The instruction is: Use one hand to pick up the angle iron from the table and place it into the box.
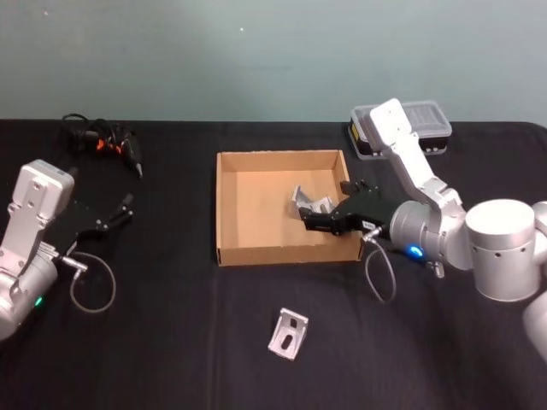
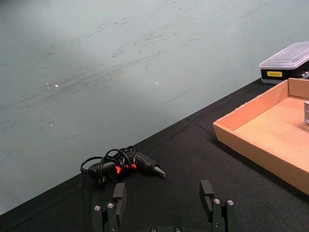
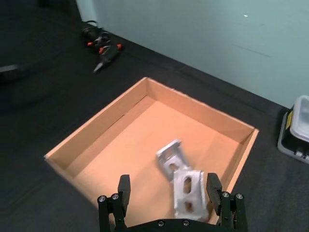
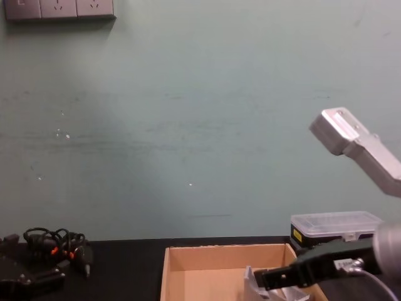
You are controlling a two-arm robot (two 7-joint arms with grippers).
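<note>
Angle iron (image 3: 189,197) lies in box (image 3: 99,129), between spread fingers of right gripper (image 3: 168,180).

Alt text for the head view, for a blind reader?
The right gripper hangs open over the box, where an angle iron lies; a second angle iron sits on the table. The left gripper rests open at left.

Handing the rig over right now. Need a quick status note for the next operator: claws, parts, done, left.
Left claw: open, empty, parked at the table's left side.
Right claw: open, low over the right side of the box.
Far angle iron lies on the box floor. Near angle iron sits between the open fingers, not clamped.
Third angle iron lies on the table in front of the box.
Done: two boxed.
Left: lift the right claw clear, then box the third.
</note>
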